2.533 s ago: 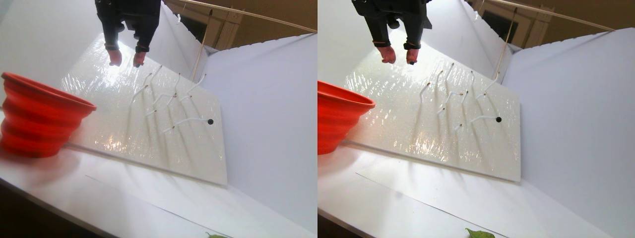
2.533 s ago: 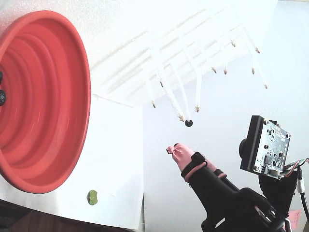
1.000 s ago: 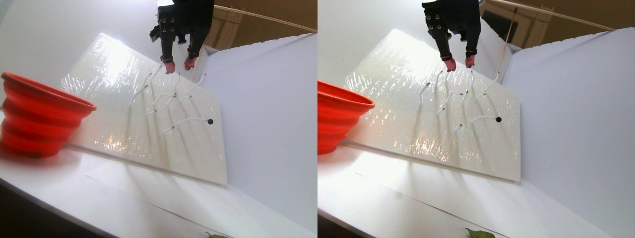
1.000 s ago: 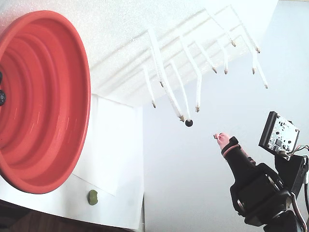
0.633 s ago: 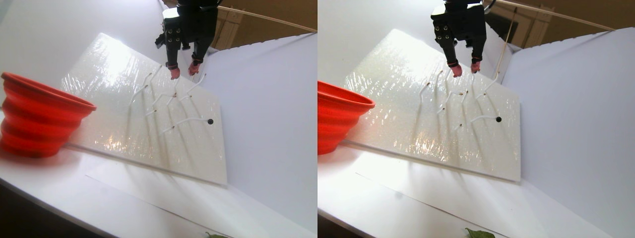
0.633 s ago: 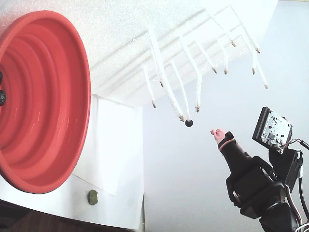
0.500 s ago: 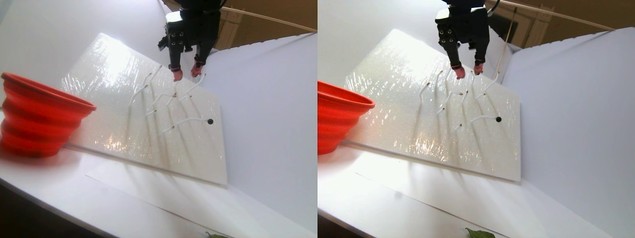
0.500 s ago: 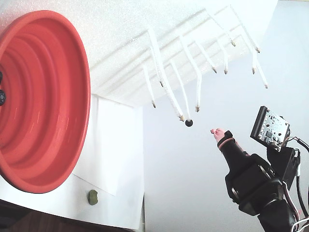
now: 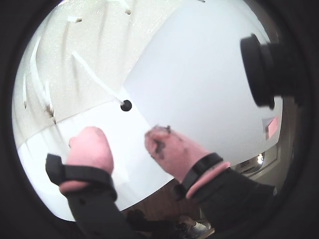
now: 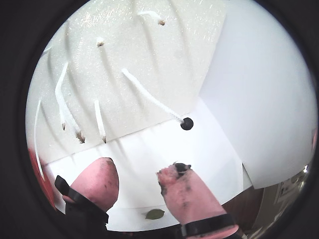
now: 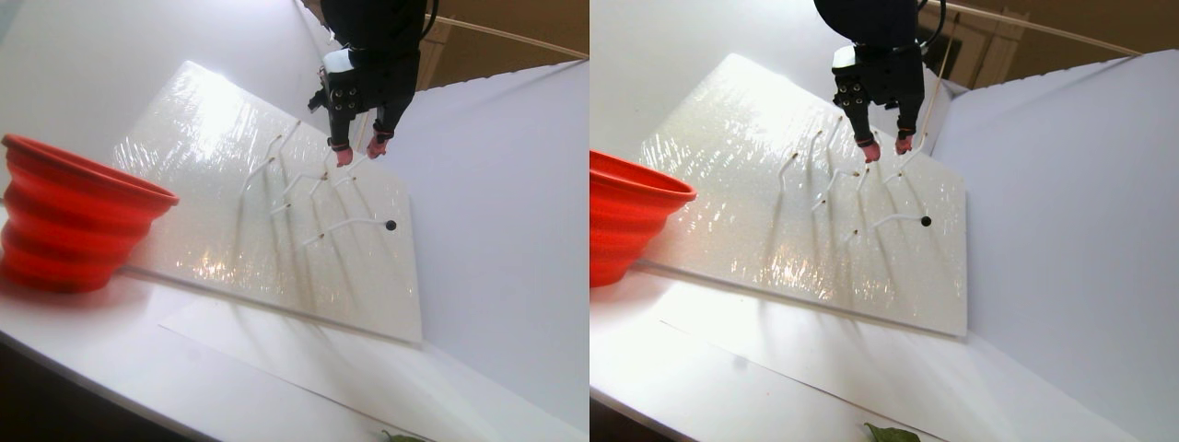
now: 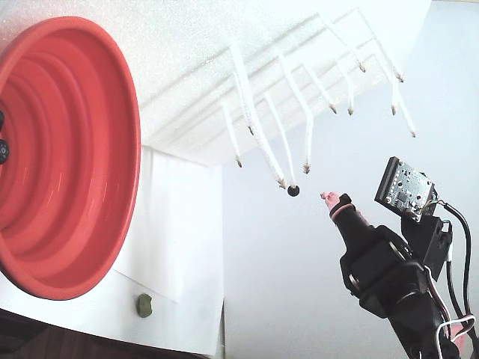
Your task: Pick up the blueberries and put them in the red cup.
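While its pink-tipped fingers [image 10: 185, 191] stand spread and empty, the gripper [image 10: 137, 181] hangs just short of the last blueberry [image 10: 187, 123] in sight — a lone dark ball at the tip of one white stalk [image 10: 149, 97] on the pale foam board [image 11: 239, 249]. The other stalk tips in both wrist views are bare, so the picking looks nearly done. Well apart from the arm, the red cup [image 12: 67, 157] sits beside the board; in the fixed view, two dark berries [image 12: 3, 149] show at the picture's left edge inside it, and how many more it holds cannot be told. One berry, by this evidence, is left to pinch and carry over. A small green lump [image 12: 144, 304] lies loose on the white paper below the cup.
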